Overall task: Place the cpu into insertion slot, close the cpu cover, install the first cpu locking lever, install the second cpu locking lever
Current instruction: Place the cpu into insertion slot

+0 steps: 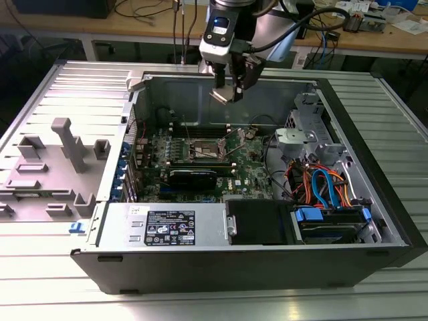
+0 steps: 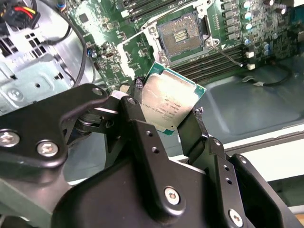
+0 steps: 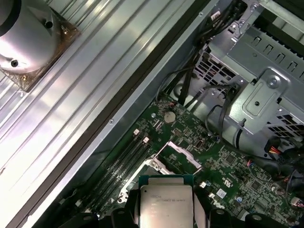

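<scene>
Exterior view's left: grey plastic fixtures (image 1: 67,150) on the ribbed tabletop (image 1: 200,304). Centre: open computer case (image 1: 254,261), green motherboard (image 1: 247,170) inside. The tool (image 1: 226,93) hangs over the case, clenched on the cpu (image 1: 221,95). The chip is tilted and pinched at opposite edges between the fingers (image 2: 142,137), its metal top toward both wrist views. The insertion slot (image 1: 204,150) lies below, well apart from the cpu, dark centre uncovered. Exterior view's right: metal drive cage (image 1: 311,127), blue and orange cables (image 1: 324,190).
</scene>
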